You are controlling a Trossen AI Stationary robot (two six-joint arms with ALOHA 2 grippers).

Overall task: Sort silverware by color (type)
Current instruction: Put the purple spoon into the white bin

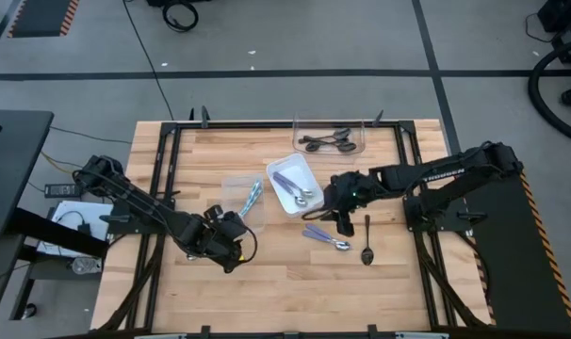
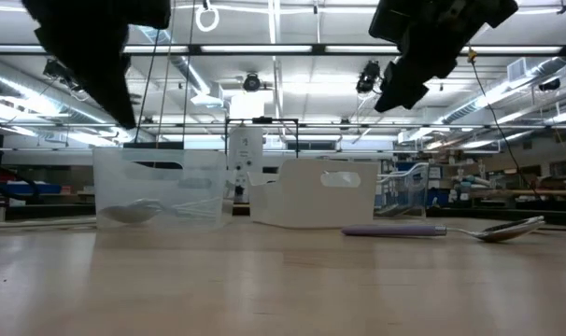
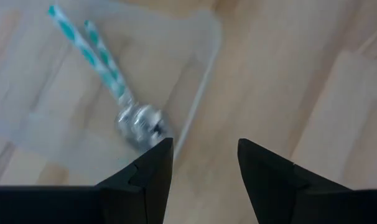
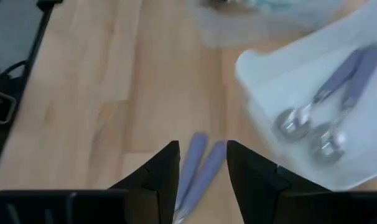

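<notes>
Two purple-handled metal spoons [image 4: 198, 163] lie side by side on the wooden counter [image 1: 267, 292], their handles pointing up between the right fingers [image 4: 202, 163], which hang parted well above. Left fingers [image 3: 201, 165], also parted, wait beside the clear container [image 1: 236, 193].

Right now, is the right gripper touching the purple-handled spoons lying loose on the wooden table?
Apart. In the low view the right gripper hangs well above the purple-handled spoons on the wooden table, with open room background showing between them.
</notes>
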